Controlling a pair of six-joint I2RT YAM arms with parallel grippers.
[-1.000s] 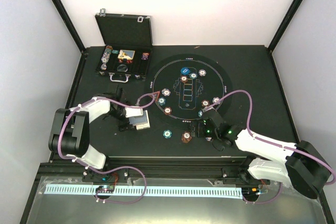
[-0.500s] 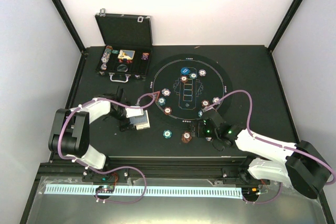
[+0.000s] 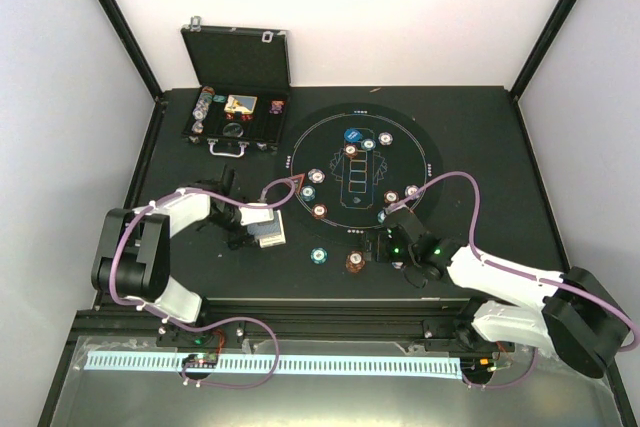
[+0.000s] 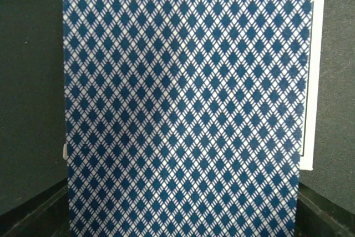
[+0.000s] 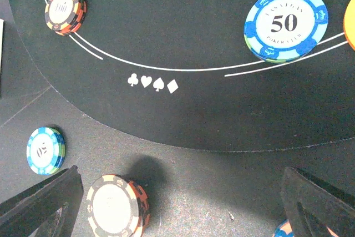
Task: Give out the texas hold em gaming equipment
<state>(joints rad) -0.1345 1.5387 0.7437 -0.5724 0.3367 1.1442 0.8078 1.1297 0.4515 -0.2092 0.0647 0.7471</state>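
Top view: the left tool (image 3: 243, 228) sits at the stack of blue-backed cards (image 3: 271, 234) on the desk (image 3: 480, 137), left of the round mat (image 3: 425, 152). The right tool (image 3: 384, 245) hovers beside a red-brown chip (image 3: 355, 261) near the mat's near rim.

Left wrist: the top card (image 4: 183, 109) fills the view. The tool's fingers (image 4: 33, 217) flank it at the lower corners, but I cannot tell whether they pinch it.

Right wrist: the fingers (image 5: 39, 203) are spread wide and grip nothing, with the red-brown chip lying on the desk between them.
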